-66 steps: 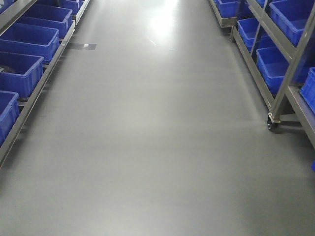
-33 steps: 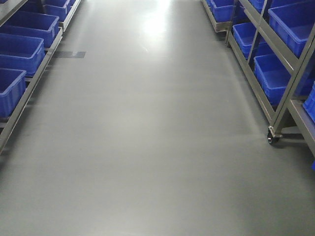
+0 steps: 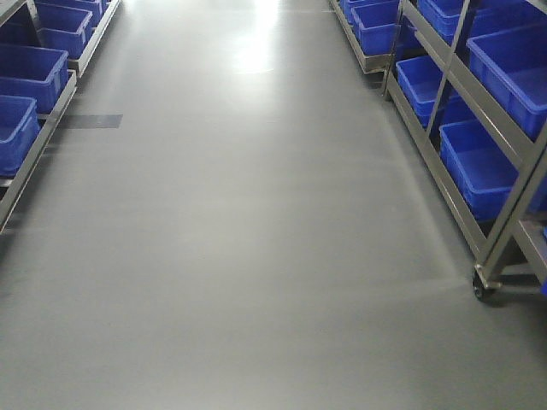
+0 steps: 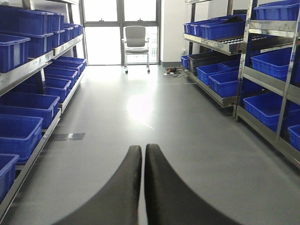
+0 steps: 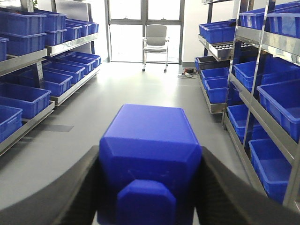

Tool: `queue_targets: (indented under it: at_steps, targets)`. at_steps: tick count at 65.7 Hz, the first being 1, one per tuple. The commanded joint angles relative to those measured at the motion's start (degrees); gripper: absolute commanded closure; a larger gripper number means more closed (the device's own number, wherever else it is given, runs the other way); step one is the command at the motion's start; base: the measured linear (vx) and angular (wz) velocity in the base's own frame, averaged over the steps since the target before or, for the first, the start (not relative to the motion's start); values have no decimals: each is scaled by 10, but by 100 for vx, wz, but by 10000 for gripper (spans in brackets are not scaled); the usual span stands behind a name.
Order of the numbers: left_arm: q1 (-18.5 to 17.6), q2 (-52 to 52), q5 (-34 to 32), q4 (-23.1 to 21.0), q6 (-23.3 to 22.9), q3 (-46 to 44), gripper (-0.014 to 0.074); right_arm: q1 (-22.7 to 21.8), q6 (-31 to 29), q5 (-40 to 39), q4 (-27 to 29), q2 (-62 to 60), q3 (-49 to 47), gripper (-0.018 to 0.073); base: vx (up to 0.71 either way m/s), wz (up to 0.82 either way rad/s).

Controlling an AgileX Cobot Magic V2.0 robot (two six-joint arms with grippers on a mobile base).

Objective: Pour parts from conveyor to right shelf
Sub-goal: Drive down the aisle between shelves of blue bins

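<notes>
Left gripper (image 4: 142,150) level, pointing to 12 o'clock, fingers (image 4: 123,187) pressed together, empty. Right gripper (image 5: 150,157) level too, clamping the block (image 5: 149,133): long axis toward 12, stud (image 5: 145,202) at 6, facing camera.

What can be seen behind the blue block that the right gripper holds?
Grey floor runs back to a white chair by the windows. The blue block in the right gripper hides the floor nearest it.
</notes>
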Motion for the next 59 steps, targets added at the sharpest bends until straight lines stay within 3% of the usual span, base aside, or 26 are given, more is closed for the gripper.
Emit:
queue_targets:
  at_steps: [1,59]
  targets:
    - [-3,-7,-42,-4,-4,-11,603,-2,-5,-47,1,4,-16,568,52,-3]
    - [-3,-7,-42,-4,-4,-11,603,-2,-5,-47,1,4,-16,568,58,5]
